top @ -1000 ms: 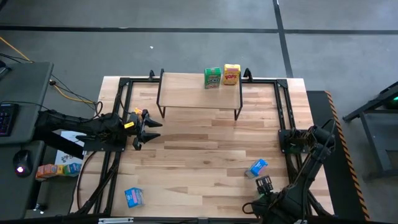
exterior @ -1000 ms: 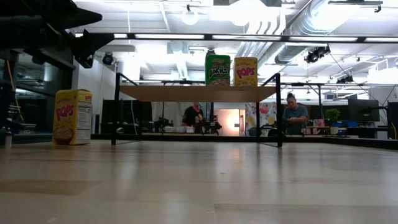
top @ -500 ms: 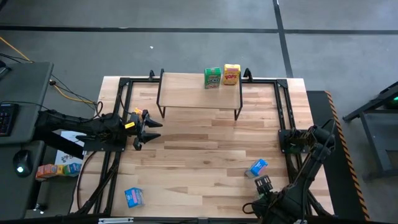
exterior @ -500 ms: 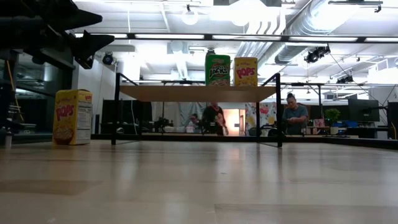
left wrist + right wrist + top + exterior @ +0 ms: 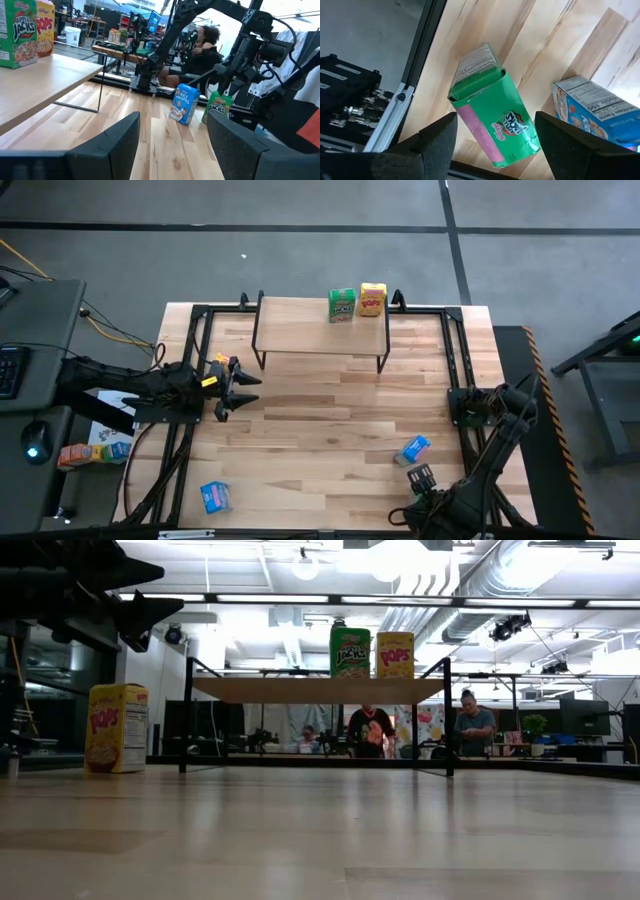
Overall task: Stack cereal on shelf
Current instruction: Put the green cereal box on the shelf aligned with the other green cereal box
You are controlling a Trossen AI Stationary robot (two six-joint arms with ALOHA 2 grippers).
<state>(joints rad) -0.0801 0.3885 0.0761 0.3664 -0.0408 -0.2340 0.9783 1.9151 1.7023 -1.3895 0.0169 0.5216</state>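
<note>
The shelf stands at the table's far side with a green cereal box and a yellow one upright on its right end. My right gripper points down, open, above a green box that stands on the table near the front right; a blue box stands beside it. Another blue box lies near the front left. A yellow box stands at the left. My left gripper hangs open and level at the left, holding nothing.
Black metal frames run along the table's left and right sides. Bare wood lies between the shelf and the boxes at the front. People move in the room behind the table.
My right gripper has rolled a little about its downward line while staying over the green box. A person in the room behind has walked toward the right. The boxes have not moved.
</note>
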